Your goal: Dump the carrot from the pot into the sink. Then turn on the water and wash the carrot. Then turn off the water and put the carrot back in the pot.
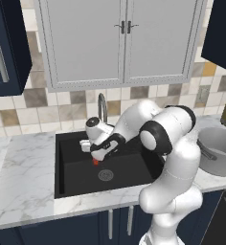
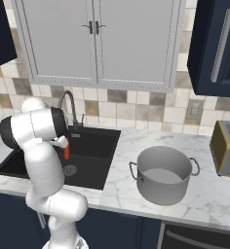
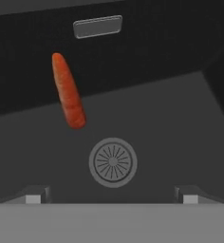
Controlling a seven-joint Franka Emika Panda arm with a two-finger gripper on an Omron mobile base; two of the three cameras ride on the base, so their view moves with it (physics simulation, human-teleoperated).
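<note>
The orange-red carrot [image 3: 67, 91] stands nearly on end in the black sink [image 1: 134, 167], above and left of the round drain [image 3: 113, 162] in the hand view. From the base views the carrot [image 1: 95, 161] [image 2: 67, 152] hangs just under my hand; I cannot tell whether it touches the floor. My gripper [image 3: 111, 198] [image 1: 94, 154] is high above the basin floor, open wide, with nothing between its fingers. The grey pot [image 2: 164, 175] [image 1: 219, 150] sits upright on the counter right of the sink [image 2: 95, 146]. No water runs from the arched faucet [image 1: 102, 107] [image 2: 68, 104].
A toaster [image 2: 226, 148] stands on the marble counter beyond the pot. A small grey overflow plate [image 3: 97, 26] is set in the sink's back wall. Pale cabinet doors [image 1: 122, 38] hang over the tiled wall behind the faucet.
</note>
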